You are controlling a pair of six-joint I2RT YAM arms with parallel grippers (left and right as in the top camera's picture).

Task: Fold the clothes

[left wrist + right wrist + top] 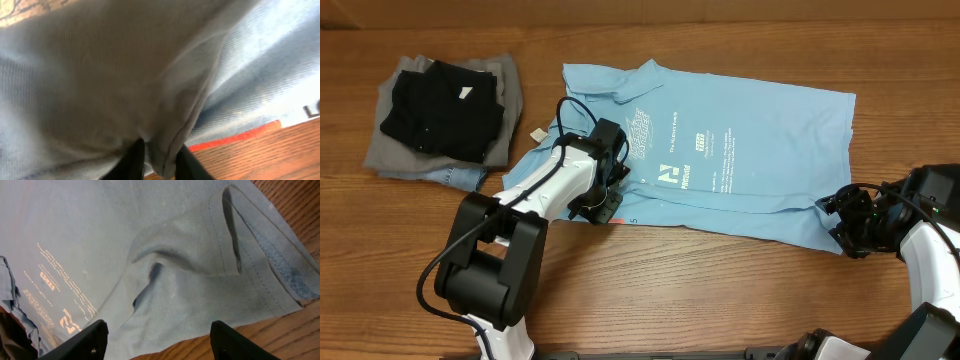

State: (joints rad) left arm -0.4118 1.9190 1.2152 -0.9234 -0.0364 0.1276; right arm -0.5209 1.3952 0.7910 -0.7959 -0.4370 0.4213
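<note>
- Overhead view: the sky-blue shirt (750, 150) lies spread on the bench (720, 310), lettering up, beside a stacked pile of dark clothes (445, 120).
- The left gripper (159, 161) seems clenched on a fold at the shirt's near edge.
- The right gripper (160, 335) is released, its jaws wide over a rumpled corner.

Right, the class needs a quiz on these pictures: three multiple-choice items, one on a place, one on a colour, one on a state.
1. In the overhead view, where does the folded pile lie?
A. left of the blue shirt
B. on top of the shirt
C. right of the shirt

2. What colour is the pile's top garment?
A. red
B. black
C. white

3. What is the right gripper doing?
A. shut on the pile
B. shut on the shirt
C. open

Answers: 1 A, it sits beyond the shirt's left edge. 2 B, black lies over the grey garment. 3 C, its fingers stand wide apart over the shirt's corner.
</note>
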